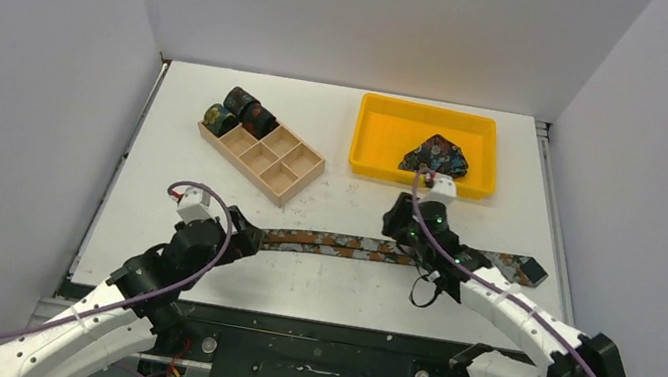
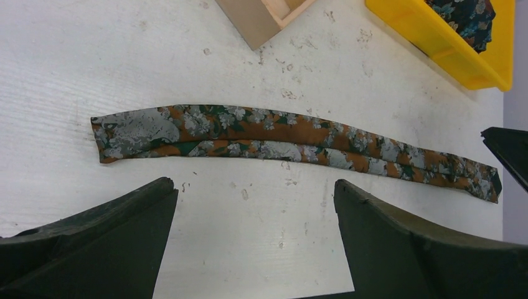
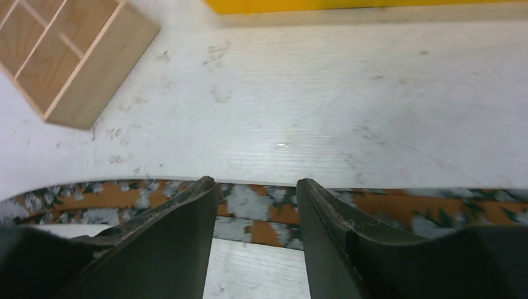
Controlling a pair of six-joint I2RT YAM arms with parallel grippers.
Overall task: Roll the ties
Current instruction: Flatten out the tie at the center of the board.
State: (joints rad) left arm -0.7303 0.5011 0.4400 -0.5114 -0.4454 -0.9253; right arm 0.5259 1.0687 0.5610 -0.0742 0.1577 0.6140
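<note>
A brown-rust floral tie (image 1: 341, 244) lies flat, folded lengthwise, across the table's near middle. In the left wrist view the tie (image 2: 280, 140) lies just beyond my left gripper (image 2: 255, 193), which is open and empty. In the top view the left gripper (image 1: 248, 236) sits at the tie's left end. My right gripper (image 1: 405, 228) is open over the tie's middle. Its fingers straddle the tie (image 3: 256, 208) in the right wrist view (image 3: 255, 184). Three rolled ties (image 1: 241, 111) sit at the wooden box's far end. A crumpled blue floral tie (image 1: 437, 154) lies in the yellow tray.
The wooden compartment box (image 1: 278, 165) stands at the back left, its corner also in the left wrist view (image 2: 255, 22). The yellow tray (image 1: 379, 135) stands at the back right. The tie's wide end (image 1: 522, 269) lies near the table's right side. White walls enclose the table.
</note>
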